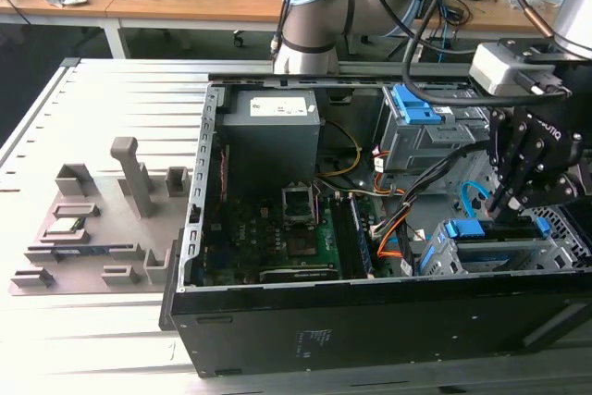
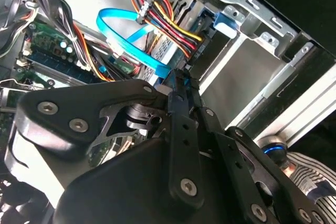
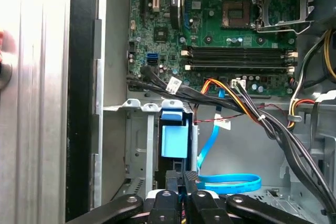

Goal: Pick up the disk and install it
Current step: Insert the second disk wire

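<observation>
The disk sits edge-up in a slot of the grey drive cage [image 3: 137,145] at the front corner of the open computer case. Only its blue carrier frame [image 3: 174,140] shows; the silver body is hidden inside the cage. In the exterior view the blue frame [image 1: 465,229] shows at the case's right end. My gripper [image 1: 507,203] hangs right above it, black fingers pointing down. In both wrist views the fingertips [image 3: 190,178] lie together with nothing visible between them, at the end of the blue frame. In the second wrist view the gripper [image 2: 178,81] tip touches a bit of blue.
A blue flat cable [image 3: 231,183] and bundled black, orange and yellow wires [image 3: 247,103] run close beside the cage. A second cage with a blue bracket [image 1: 418,110] stands further back. The motherboard [image 1: 277,238] covers part of the case floor. A grey fixture tray [image 1: 92,219] lies at the exterior view's left.
</observation>
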